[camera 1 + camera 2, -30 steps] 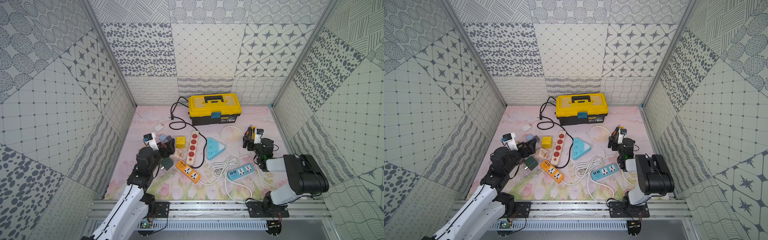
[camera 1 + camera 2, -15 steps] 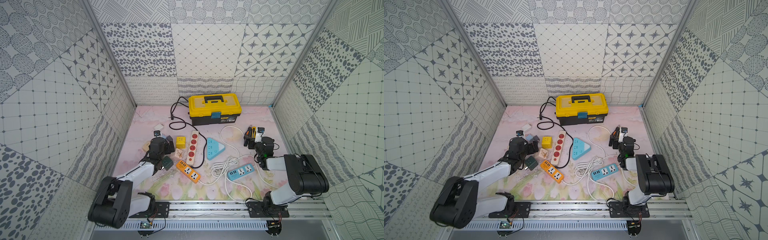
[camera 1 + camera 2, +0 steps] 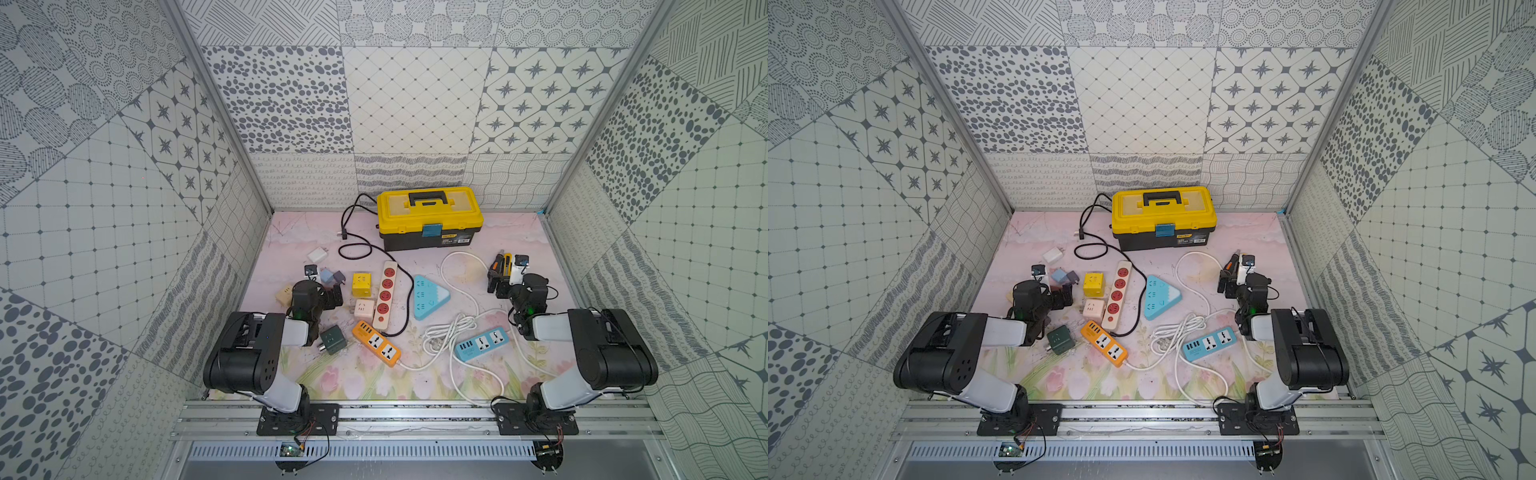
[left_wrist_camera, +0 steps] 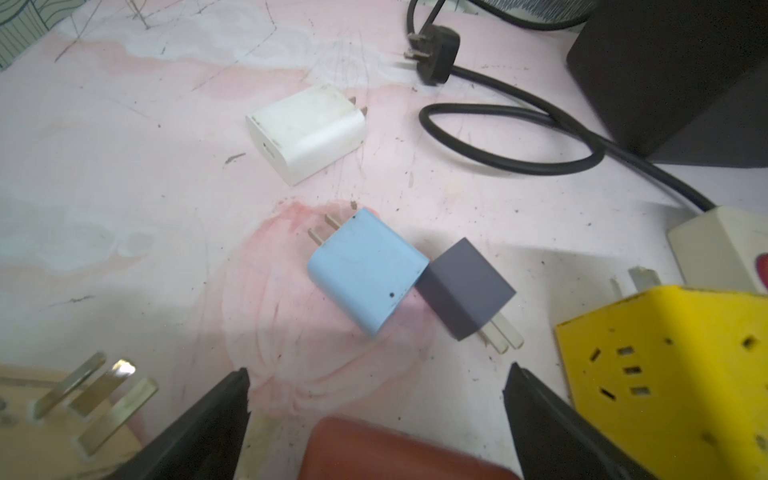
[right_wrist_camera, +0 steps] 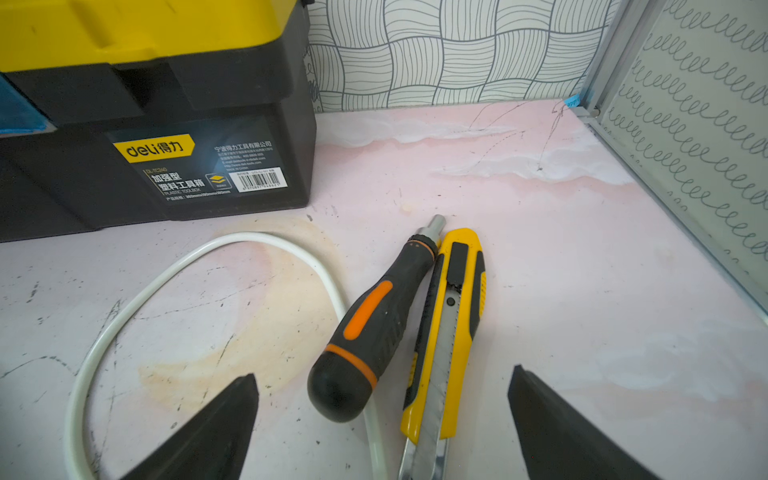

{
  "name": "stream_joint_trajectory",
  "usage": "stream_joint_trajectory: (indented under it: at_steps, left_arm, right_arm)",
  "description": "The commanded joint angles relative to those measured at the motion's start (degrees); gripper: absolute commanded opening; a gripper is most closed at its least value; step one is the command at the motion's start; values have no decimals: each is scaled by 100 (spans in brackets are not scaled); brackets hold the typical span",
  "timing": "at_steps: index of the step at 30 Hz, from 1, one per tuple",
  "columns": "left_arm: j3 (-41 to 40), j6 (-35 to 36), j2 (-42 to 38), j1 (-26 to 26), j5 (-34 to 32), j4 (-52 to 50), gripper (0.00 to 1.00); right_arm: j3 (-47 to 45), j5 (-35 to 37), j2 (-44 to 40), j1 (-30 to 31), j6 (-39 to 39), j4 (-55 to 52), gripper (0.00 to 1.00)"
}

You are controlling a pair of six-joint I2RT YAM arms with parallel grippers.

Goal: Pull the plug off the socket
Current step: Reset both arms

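My left gripper (image 3: 333, 296) (image 4: 376, 374) hangs open and low over the mat, with a red-brown block (image 4: 395, 449) just inside its jaws, untouched. Ahead of it lie loose plugs: a white charger (image 4: 307, 131), a blue charger (image 4: 368, 270) and a grey charger (image 4: 465, 286). A yellow cube socket (image 3: 360, 284) (image 4: 673, 374) stands beside them. No plug sits in any socket that I can see. My right gripper (image 3: 496, 284) (image 5: 384, 374) is open at the right, over a screwdriver (image 5: 374, 324) and a yellow knife (image 5: 451, 328).
A red-holed strip (image 3: 384, 293), a blue triangular socket (image 3: 428, 296), an orange strip (image 3: 377, 343), a blue strip (image 3: 482, 343) and a pink cube (image 3: 364, 308) lie mid-mat. White cord (image 3: 446, 332) coils between them. A dark green cube (image 3: 332, 338) lies near my left arm. A yellow toolbox (image 3: 430, 218) stands at the back.
My left arm has folded back from a stretched-out pose, its elbow now high above the front left of the mat, while its gripper stays near the loose chargers. The right arm has hardly moved.
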Motion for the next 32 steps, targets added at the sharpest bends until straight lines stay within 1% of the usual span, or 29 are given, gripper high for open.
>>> stream_joint_trajectory:
  at_steps: [1, 2, 4, 8, 10, 13, 16, 26, 32]
  left_arm:
    - [104, 260, 4, 40, 446, 529, 99]
    - [102, 321, 45, 23, 466, 601, 99]
    - [169, 355, 19, 8, 549, 427, 100]
    - [149, 371, 44, 1, 537, 483, 99]
    - [155, 365, 35, 6, 534, 468, 99]
    - [151, 373, 40, 1, 534, 471, 100]
    - [155, 369, 34, 1, 534, 467, 100]
    - [156, 373, 36, -7, 534, 474, 100]
    - [157, 373, 34, -1, 534, 469, 99]
  right_arm:
    - [75, 68, -55, 35, -48, 153, 99]
    - [76, 63, -58, 35, -51, 165, 99]
    - [64, 91, -68, 42, -47, 174, 99]
    - [-56, 320, -90, 35, 42, 381, 99]
    - [-202, 312, -127, 35, 42, 618, 99]
    - [-557, 280, -155, 39, 25, 1245, 99]
    - [-806, 372, -134, 35, 53, 1696, 99]
    - [-976, 440, -93, 36, 86, 2073, 99]
    - [-858, 499, -130, 52, 89, 1806, 99]
